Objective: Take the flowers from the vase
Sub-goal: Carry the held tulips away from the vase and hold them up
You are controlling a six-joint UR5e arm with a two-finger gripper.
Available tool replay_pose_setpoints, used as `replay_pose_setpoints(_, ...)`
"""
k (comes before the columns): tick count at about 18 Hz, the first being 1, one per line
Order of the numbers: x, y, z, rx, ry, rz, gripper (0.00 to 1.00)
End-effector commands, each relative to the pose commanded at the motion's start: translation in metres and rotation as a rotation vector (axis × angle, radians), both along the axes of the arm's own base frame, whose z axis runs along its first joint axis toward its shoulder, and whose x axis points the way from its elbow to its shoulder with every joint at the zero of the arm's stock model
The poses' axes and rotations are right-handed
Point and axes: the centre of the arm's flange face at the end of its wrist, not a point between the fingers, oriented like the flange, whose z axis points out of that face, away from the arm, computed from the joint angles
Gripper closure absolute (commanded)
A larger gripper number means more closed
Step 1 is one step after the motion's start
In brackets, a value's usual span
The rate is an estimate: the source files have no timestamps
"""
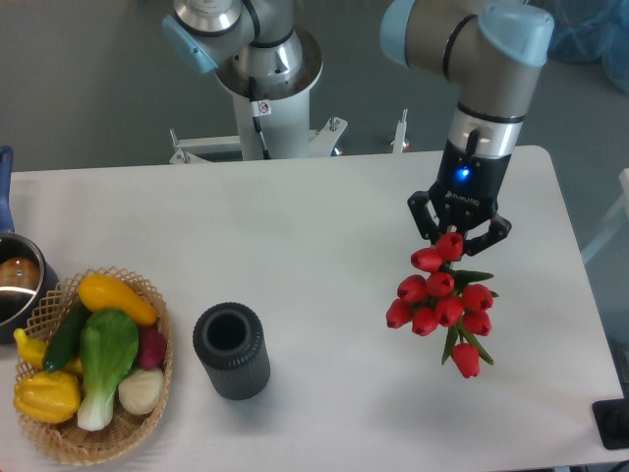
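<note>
The flowers (pixel 440 303), a bunch of red tulip buds with green leaves, hang from my gripper (pixel 454 246) over the right side of the table. The gripper is shut on the stems behind the top buds of the bunch. The vase (pixel 231 350), a short dark grey ribbed cylinder, stands upright near the front middle of the table, well to the left of the gripper. Its round mouth is empty.
A wicker basket (pixel 59 442) with yellow, green and white vegetables sits at the front left. A metal pot (pixel 15 285) stands at the left edge behind it. The arm's base (pixel 265 69) is behind the table's back edge.
</note>
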Motion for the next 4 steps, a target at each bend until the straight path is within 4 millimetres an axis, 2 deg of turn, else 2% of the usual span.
replay_pose_setpoints(2,-0.001,0.004,-0.027,-0.127,0.016,0.020,0.99)
replay_pose_setpoints(4,0.007,0.013,-0.031,-0.235,0.066,-0.007,0.99)
